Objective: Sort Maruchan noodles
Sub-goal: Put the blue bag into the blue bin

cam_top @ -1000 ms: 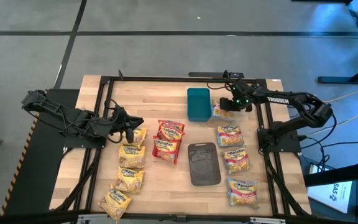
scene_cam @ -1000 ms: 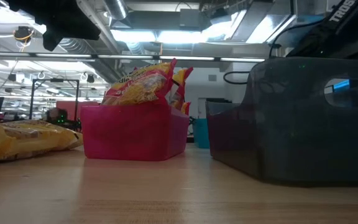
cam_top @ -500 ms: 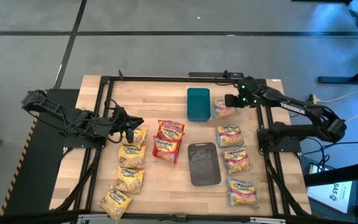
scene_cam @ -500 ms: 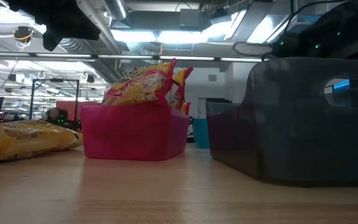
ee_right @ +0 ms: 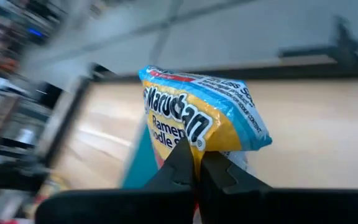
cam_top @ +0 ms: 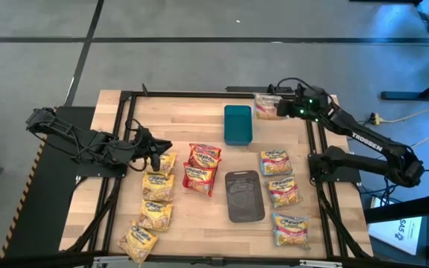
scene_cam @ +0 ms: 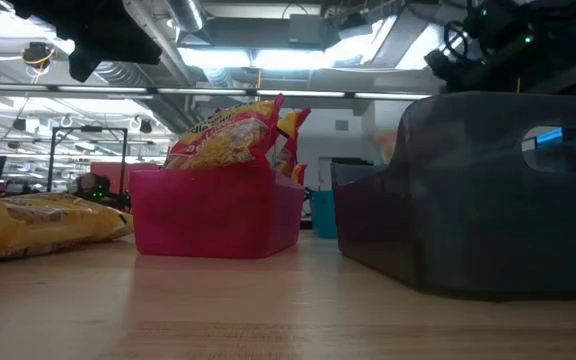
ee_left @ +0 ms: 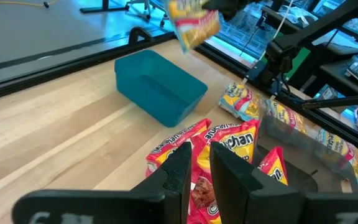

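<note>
High view, teal tray beside lifted blue-and-pink packet, right gripper pinching

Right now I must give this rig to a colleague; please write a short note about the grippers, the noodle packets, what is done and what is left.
Right gripper: shut on a blue-and-pink packet, lifted near the teal tray.
Left gripper: idle, by the yellow packets at table's left.
Done: red packets in the pink tray.
Left: three blue-and-pink packets on the right, four yellow ones loose; teal and grey tray hold nothing.
</note>
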Tool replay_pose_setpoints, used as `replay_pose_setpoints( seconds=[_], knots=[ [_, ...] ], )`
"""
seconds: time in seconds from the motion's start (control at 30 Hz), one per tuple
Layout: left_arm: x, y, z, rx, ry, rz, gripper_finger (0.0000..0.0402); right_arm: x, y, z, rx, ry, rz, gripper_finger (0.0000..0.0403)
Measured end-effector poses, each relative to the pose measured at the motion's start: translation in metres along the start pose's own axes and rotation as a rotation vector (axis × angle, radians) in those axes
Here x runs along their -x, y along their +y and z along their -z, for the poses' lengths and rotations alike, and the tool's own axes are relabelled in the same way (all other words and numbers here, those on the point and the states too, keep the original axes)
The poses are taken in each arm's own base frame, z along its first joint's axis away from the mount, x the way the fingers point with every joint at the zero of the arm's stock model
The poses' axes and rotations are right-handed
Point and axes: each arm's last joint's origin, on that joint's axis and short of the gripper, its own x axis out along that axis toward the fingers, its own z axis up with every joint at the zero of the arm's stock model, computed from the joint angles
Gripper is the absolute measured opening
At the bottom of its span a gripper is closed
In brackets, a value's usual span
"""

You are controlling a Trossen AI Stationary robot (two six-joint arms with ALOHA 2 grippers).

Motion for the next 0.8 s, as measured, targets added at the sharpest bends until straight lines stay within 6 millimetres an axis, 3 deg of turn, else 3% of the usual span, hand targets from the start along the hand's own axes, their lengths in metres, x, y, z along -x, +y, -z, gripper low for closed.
replay_pose_setpoints(
  seconds=[0.23, 0.5, 0.6, 0.8],
  knots=[
    [0.0, 0.0, 0.0, -0.001, 0.0, 0.0, 0.0053, -0.016, 0.023, 0.005, 0.053, -0.085, -0.088, 0.0],
    [0.0, 0.0, 0.0, -0.001, 0.011, 0.013, 0.0053, -0.058, 0.04, 0.02, 0.12, -0.123, -0.133, 0.0],
    [0.0, -0.001, 0.001, 0.0, 0.025, 0.029, 0.0053, -0.074, 0.038, 0.022, 0.144, -0.099, -0.073, 0.0],
    [0.0, -0.001, 0.001, 0.0, 0.033, 0.039, 0.0053, -0.103, 0.05, 0.015, 0.222, -0.064, -0.047, 0.0]
  ],
)
